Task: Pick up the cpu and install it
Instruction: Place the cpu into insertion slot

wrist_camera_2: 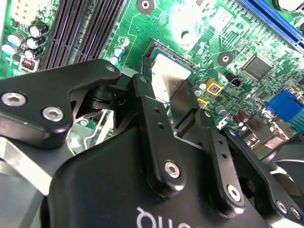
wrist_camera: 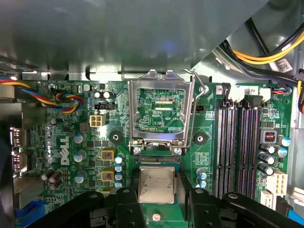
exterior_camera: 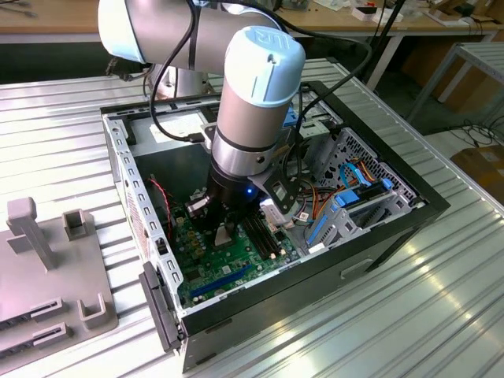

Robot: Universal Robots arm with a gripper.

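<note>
1. In the exterior view, a grey and pale-blue robot arm (exterior_camera: 252, 94) reaches down into an open black desktop computer case (exterior_camera: 378, 236). The case lies on a ribbed silver metal table (exterior_camera: 394, 331). The arm's black gripper (exterior_camera: 220, 224) hangs just above the green motherboard (exterior_camera: 228, 268). At its tip is the cpu (exterior_camera: 224, 238), a small flat square chip with a silver-grey metal top. A grey plastic fixture with upright posts (exterior_camera: 47, 260) sits on the table at the exterior view's left, well apart from the case.
2. In the second wrist view, the gripper (wrist_camera_2: 172, 97) is closed to a narrow gap. Its two black fingers (wrist_camera_2: 147, 109) press on opposite edges of the cpu (wrist_camera_2: 168, 78), holding it over the board. Long black memory slots (wrist_camera_2: 80, 33) run nearby.
3. In the first wrist view, the cpu (wrist_camera: 156, 184) sits between the fingers (wrist_camera: 126, 204). It is just beside the hinged edge of a hollow silver metal socket frame (wrist_camera: 159, 111) and outside the frame. Green board shows through the frame's opening. The memory slots (wrist_camera: 237, 142) lie to one side of the frame.
</note>
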